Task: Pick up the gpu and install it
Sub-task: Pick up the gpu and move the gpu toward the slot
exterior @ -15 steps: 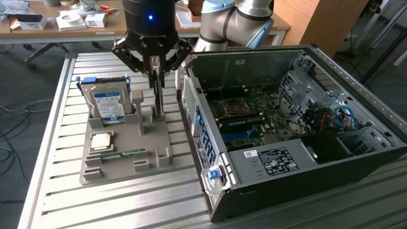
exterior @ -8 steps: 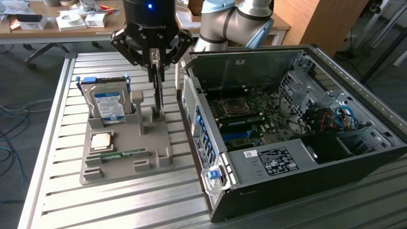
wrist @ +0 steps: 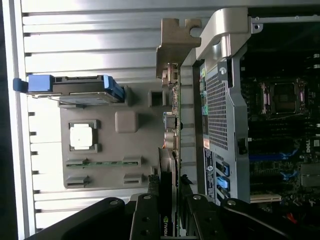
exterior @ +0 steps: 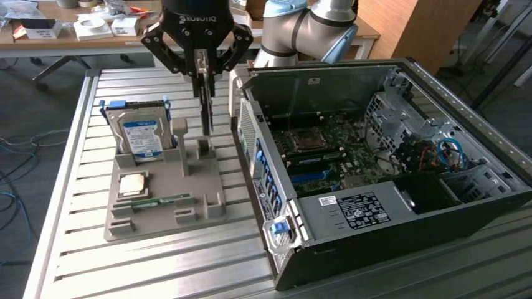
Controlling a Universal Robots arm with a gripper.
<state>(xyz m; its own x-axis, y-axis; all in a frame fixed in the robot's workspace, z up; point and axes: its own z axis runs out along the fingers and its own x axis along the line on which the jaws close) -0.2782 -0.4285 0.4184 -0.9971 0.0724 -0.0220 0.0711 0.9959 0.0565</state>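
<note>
Your black end effector is clenched on the gpu, a thin dark circuit card with a pale silver metal bracket at one end. The card hangs upright, edge-on, over the grey plastic holder tray on the slatted aluminium tabletop. It sits between the boxy silver hard drive with the blue-white label and the open black computer case. Its lower edge hangs clear above the tray's slot.
</note>
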